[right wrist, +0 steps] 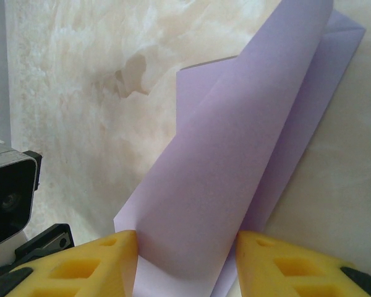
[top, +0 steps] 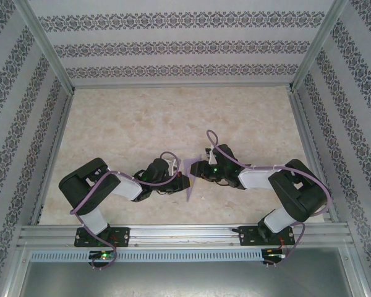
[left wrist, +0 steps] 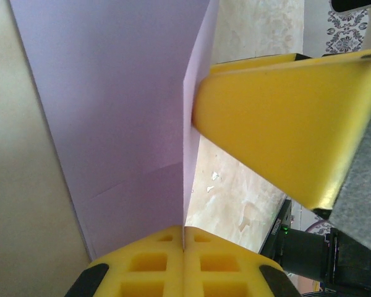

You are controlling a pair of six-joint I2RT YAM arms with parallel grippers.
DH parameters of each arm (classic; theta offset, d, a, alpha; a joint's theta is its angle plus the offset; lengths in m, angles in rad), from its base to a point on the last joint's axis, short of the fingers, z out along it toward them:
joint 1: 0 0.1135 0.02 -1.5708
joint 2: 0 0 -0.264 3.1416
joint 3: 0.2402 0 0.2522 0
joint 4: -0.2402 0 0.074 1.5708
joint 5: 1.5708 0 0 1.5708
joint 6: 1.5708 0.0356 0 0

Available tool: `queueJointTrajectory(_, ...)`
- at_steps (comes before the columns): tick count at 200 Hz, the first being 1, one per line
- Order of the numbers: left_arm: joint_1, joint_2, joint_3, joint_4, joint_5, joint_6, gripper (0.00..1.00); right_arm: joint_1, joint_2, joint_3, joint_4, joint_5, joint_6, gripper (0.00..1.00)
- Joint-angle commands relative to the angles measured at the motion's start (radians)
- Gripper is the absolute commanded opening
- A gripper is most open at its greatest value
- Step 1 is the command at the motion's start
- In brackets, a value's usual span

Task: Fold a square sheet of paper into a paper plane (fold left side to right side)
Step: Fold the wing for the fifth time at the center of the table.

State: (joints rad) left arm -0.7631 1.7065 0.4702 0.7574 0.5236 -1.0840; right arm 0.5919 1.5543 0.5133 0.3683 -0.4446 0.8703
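The square sheet of paper [top: 190, 184] is lavender and partly folded, held between the two arms at the middle of the table. My left gripper [left wrist: 184, 247] is shut on its lower edge, and the paper [left wrist: 111, 111] spreads up and left with one flap standing upright. My right gripper [right wrist: 187, 260] is open. A bowed fold of the paper [right wrist: 235, 154] lies between its yellow fingers [right wrist: 120, 260] and touches both. In the left wrist view, a right finger [left wrist: 278, 124] presses its tip against the upright flap. From above, the left gripper [top: 183, 180] and right gripper [top: 195, 172] nearly meet.
The marble-patterned tabletop [top: 173, 117] stretches behind the arms. Aluminium frame rails [top: 185, 235] run along the near edge and up the sides. Patterned walls [top: 185, 46] enclose the workspace. Part of the left arm [right wrist: 9, 198] sits close at the left of the right wrist view.
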Motion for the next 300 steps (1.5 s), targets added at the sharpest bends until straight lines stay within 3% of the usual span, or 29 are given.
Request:
queueJointTrajectory(1, 0.013, 0.015, -0.008, 0.068, 0.014, -0.022, 0.0, 0.011, 0.016, 0.025, 0.027, 0.012, 0.014, 0.45)
queueJointTrajectory(97, 0.014, 0.033, -0.015, 0.094, 0.012, -0.03, 0.06, 0.035, 0.08, 0.055, -0.058, 0.06, -0.005, 0.43)
queueJointTrajectory(178, 0.021, -0.048, -0.027, 0.031, -0.003, -0.011, 0.26, 0.04, 0.101, 0.056, -0.089, 0.073, -0.017, 0.42)
queueJointTrajectory(239, 0.057, -0.125, -0.012, -0.147, -0.037, 0.042, 0.42, 0.04, 0.102, 0.055, -0.09, 0.071, -0.015, 0.42)
queueJointTrajectory(300, 0.067, -0.08, 0.04, -0.174, -0.016, 0.065, 0.46, 0.04, 0.102, 0.055, -0.086, 0.069, -0.014, 0.43)
